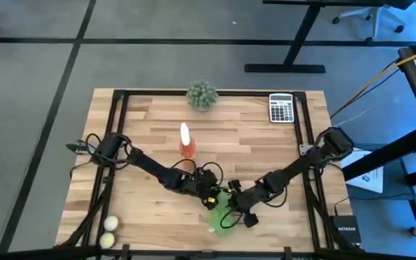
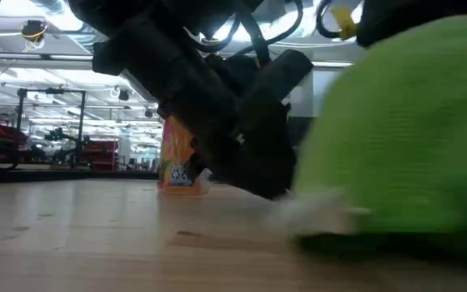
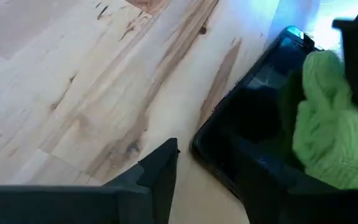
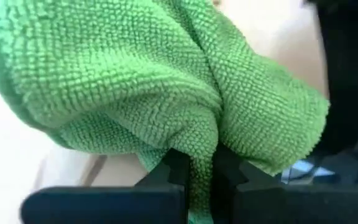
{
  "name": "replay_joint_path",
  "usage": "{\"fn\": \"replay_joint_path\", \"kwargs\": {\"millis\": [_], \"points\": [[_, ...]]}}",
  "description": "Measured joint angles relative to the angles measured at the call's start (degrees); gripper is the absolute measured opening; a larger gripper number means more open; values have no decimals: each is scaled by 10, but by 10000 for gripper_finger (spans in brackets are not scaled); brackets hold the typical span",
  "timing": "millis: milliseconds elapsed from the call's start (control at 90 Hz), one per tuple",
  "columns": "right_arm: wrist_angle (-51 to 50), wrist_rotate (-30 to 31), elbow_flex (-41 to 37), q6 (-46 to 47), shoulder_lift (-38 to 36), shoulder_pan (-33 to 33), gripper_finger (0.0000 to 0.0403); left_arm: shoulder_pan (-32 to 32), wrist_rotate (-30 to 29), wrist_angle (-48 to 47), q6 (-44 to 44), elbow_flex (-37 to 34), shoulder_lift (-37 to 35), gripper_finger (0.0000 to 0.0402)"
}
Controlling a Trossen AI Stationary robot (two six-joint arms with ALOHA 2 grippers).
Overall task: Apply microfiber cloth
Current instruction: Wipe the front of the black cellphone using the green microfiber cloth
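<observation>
We see two pale balls [image 1: 109, 232] at table's [image 1: 143, 115] 7 o'clock corner. Left gripper [image 1: 209, 193] near table's front centre, fingers [image 3: 160, 171] spread wide, beside dark flat device [image 3: 253, 124]. Orange spray bottle [image 1: 185, 141] upright at 12 o'clock from it. Microfiber cloth [image 1: 221, 213] at 6 o'clock of table. Right gripper [image 4: 197, 171] pinches cloth fold tight. Calculator [image 1: 281, 107] at 1 o'clock corner.

Microfiber cloth [image 1: 221, 213] hangs from right hand, close to left hand.
</observation>
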Motion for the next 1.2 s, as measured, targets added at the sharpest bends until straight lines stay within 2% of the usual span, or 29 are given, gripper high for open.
{"fn": "replay_joint_path", "kwargs": {"millis": [122, 244, 333, 522, 778, 856, 989, 1122, 1200], "points": [[20, 92, 1, -2, -20, -1, 10, 0, -1, -1, 0, 0, 0, 131], [45, 173, 1, -4, -1, -7, 10, 0, -1, -1, 0, 0, 0, 131], [59, 168, 1, -2, 24, -15, 10, 0, -1, 0, 0, -1, 0, 131], [79, 103, 3, 14, 54, -20, 10, 0, -1, 0, 0, -1, 0, 131], [-37, -37, 1, 30, -6, -11, 10, -1, 0, -2, 0, -1, 0, 131], [-56, -22, 1, 28, -34, -11, 10, 0, -1, -3, 0, -1, 0, 131], [8, 72, 3, 1, -55, -11, 10, 0, -1, -2, 0, -1, 0, 131], [72, 113, 2, -28, -23, -18, 10, 0, 0, -3, 0, -1, 0, 131], [81, 116, 2, -20, 6, -25, 10, 0, 0, -3, 0, -1, 0, 131]]}}
